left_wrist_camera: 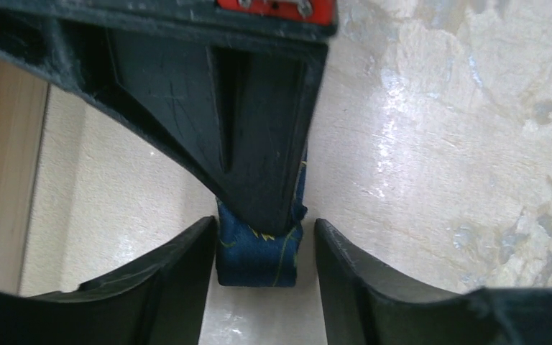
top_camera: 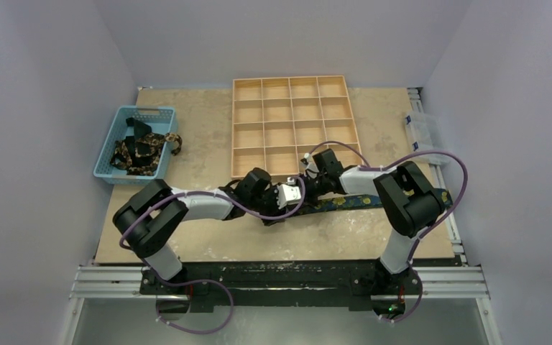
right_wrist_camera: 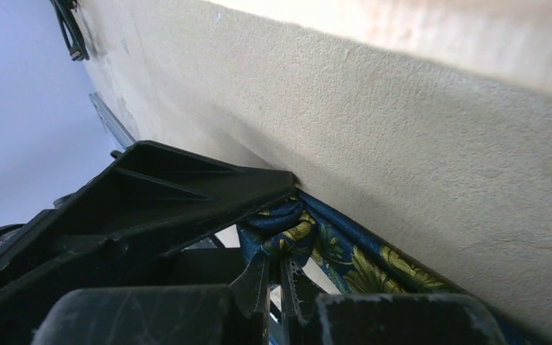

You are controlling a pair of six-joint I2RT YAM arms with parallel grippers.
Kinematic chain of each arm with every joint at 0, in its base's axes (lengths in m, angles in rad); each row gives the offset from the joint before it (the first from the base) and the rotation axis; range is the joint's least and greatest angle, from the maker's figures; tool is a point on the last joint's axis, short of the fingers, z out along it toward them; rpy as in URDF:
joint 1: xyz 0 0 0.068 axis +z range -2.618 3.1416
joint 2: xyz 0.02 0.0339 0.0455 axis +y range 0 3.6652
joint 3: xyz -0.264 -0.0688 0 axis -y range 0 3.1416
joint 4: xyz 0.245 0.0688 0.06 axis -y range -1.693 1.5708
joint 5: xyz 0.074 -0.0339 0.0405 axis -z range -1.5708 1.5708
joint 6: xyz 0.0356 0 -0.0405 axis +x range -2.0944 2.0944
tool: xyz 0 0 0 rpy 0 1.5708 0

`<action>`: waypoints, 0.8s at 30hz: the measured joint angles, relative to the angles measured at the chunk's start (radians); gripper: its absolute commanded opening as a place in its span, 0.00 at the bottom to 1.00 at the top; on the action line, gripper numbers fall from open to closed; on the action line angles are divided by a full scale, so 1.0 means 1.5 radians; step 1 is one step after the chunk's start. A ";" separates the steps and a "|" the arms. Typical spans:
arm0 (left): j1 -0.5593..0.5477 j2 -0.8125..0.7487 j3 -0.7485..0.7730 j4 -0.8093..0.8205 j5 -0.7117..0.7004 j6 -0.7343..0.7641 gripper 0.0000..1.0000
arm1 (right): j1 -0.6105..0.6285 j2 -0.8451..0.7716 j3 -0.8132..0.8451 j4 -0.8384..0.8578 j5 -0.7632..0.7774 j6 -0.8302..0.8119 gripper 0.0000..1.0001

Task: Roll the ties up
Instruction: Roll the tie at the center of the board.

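Tie (top_camera: 363, 202): dark blue with gold flowers, flat on the counter (top_camera: 201, 144) just along the near side of the tray (top_camera: 290, 79), its length running off past the tray's right corner; one end is bunched into a small fold off the middle of the tray's near edge.
Other ties (top_camera: 140, 151): heaped in the basket (top_camera: 106, 152), well to the left of the tray.
Right fingers (right_wrist_camera: 255, 287): pressed together, tips on the bunched end, with the cloth apparently nipped between them.
Left fingers (left_wrist_camera: 180, 280): apart, one either side of the folded end, gripping nothing; one looks to be brushing the cloth's edge, the other stands just clear.
Step in hand: likely the very start of the roll, making the first tight turn at the end by the tray's middle.
Doing it well: hold the pinch low and firm so the fold cannot spring open; turn it over along the tie's own line so the edges stack square; bring the left fingers in only to steady the sides, not to squash the core.
Watch for: cloth slipping from the tips, a slack first turn that grows into a loose cone, and the two sets of fingers knocking together.
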 measured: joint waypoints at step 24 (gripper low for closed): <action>0.010 0.060 -0.089 0.320 0.042 -0.070 0.17 | -0.045 0.034 0.022 -0.056 -0.005 -0.108 0.00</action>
